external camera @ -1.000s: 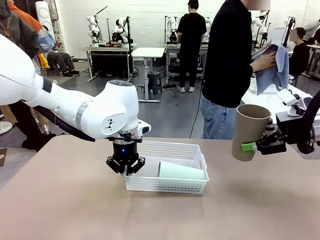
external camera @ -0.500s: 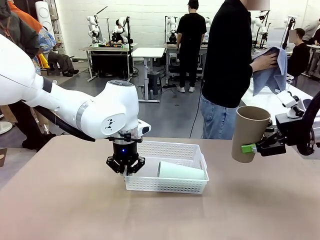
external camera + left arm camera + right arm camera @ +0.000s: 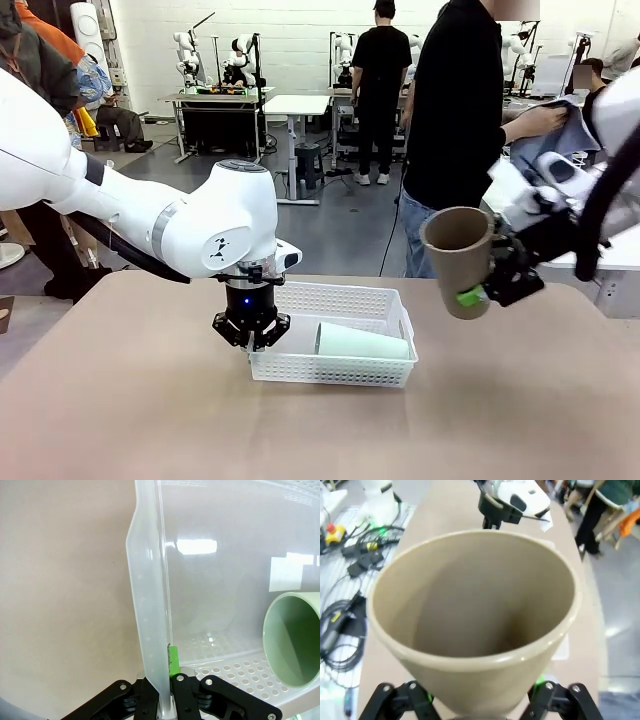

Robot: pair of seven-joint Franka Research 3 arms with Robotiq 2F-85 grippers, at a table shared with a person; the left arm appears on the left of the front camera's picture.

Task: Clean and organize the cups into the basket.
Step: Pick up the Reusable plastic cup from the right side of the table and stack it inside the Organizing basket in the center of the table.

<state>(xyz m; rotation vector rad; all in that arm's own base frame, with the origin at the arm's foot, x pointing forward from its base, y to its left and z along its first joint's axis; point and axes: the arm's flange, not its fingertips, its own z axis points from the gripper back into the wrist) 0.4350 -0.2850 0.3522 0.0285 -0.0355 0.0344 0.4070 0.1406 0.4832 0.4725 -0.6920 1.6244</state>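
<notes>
The white basket [image 3: 395, 310] sits mid-table. The mint green cup [image 3: 362, 342] lies on its side inside it, mouth toward the left; its open mouth [image 3: 295, 640] appears at the right of the left wrist view. My left gripper [image 3: 251, 333] is shut on the basket's left wall [image 3: 150, 610], fingers pinching the rim from above. Held in the air right of the basket, the tan brown cup [image 3: 460, 255] tilts with its mouth up and leftward, my right gripper [image 3: 482, 290] shut on its lower part. The right wrist view looks into that cup [image 3: 475, 610].
A person in a black top [image 3: 455, 110] stands at the far table edge, holding a blue-grey cloth [image 3: 545, 140]. Bare tan tabletop [image 3: 150, 420] spreads in front of and left of the basket.
My right arm has carried the tan brown cup left toward the basket and tilted it more. The person has moved the cloth to the right. The left gripper and basket have not moved.
</notes>
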